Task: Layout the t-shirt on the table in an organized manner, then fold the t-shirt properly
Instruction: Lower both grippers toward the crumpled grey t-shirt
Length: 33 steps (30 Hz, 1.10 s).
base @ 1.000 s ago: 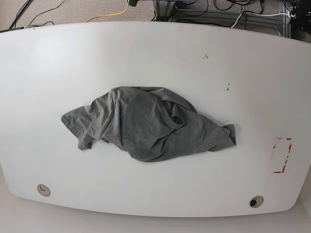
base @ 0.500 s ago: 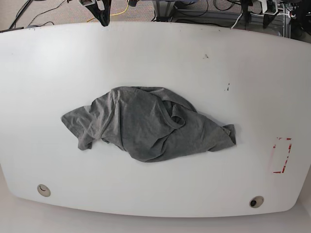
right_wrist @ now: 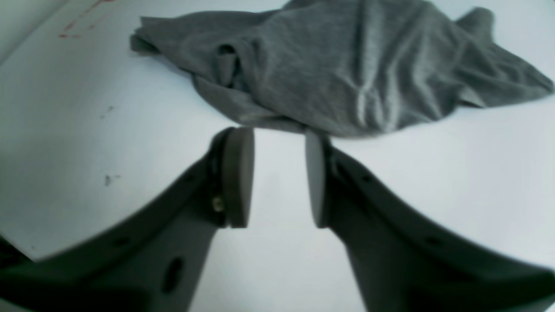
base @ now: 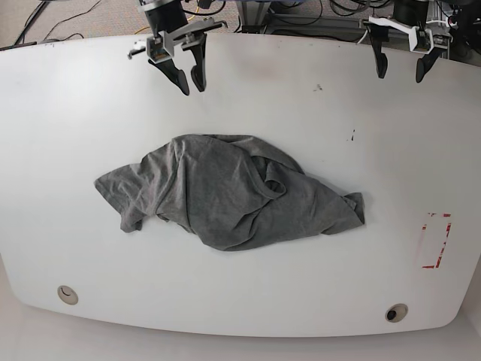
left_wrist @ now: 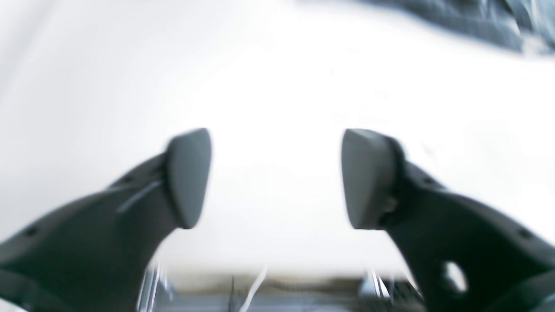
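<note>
— Where's the t-shirt (base: 225, 195)?
— In the base view it lies crumpled across the middle of the frame, on the white counter (base: 225, 301). One end points to the left side of the frame, the other to the right of centre, and there's a small curled opening in the cloth just right of its middle.
— And the right claw (base: 190, 86)?
— Upper left of the base view, near the t-shirt's upper edge but apart from it. Its fingers are parted with a moderate gap, and it has hold of nothing.
— What about the left claw (base: 401, 74)?
— Upper right of that view, well apart from the cloth. Its fingers are spread wide, with nothing between them. In the left wrist view a blurred bit of grey cloth shows at the upper right.
— Anything marked on the counter?
— A broken red rectangle (base: 436, 241) toward the right edge of the base view, plus one round hole (base: 68, 295) at lower left and another hole (base: 396, 313) at lower right. Cables (base: 331, 34) run along the top of the frame, beyond the counter's edge.
</note>
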Each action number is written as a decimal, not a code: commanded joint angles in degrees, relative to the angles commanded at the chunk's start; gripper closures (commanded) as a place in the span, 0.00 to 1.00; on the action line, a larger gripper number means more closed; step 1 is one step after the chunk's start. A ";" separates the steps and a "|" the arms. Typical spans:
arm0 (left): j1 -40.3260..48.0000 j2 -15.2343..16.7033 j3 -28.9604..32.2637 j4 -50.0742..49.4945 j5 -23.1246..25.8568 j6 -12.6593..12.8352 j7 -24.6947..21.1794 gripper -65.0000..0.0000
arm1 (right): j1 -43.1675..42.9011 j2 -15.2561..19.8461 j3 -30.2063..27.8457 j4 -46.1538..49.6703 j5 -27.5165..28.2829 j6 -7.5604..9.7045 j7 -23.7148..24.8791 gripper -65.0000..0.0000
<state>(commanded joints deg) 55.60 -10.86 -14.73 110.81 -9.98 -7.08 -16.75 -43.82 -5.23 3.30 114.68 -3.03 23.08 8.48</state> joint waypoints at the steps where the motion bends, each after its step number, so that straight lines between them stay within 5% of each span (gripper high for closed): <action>1: -0.53 -0.35 0.44 0.09 0.00 0.00 0.00 0.21 | 1.05 0.00 -0.44 0.00 0.00 0.00 -1.32 0.52; 7: -3.87 -3.25 3.87 0.09 0.00 0.00 0.00 0.21 | 9.41 0.00 -1.23 -0.35 0.00 -0.09 -11.25 0.38; 17: -7.12 -8.97 10.29 0.00 0.09 0.00 0.00 0.21 | 22.77 1.49 -1.41 -6.07 0.00 -0.18 -23.65 0.37; 21: -7.82 -8.97 10.73 0.09 0.09 0.00 0.00 0.21 | 25.05 3.78 -2.46 -7.47 -0.53 -0.18 -25.32 0.37; 30: -7.91 -9.05 10.46 0.00 0.09 0.00 0.00 0.21 | 27.43 6.68 -5.36 -12.66 -18.81 -0.26 -25.32 0.38; 33: -7.91 -9.05 10.37 0.00 0.09 0.09 0.00 0.21 | 27.43 6.68 -2.46 -13.01 -19.69 0.26 -24.79 0.38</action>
<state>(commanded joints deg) 47.69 -19.91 -4.35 110.81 -9.89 -6.99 -16.75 -16.40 1.45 0.84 101.67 -22.73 23.34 -16.31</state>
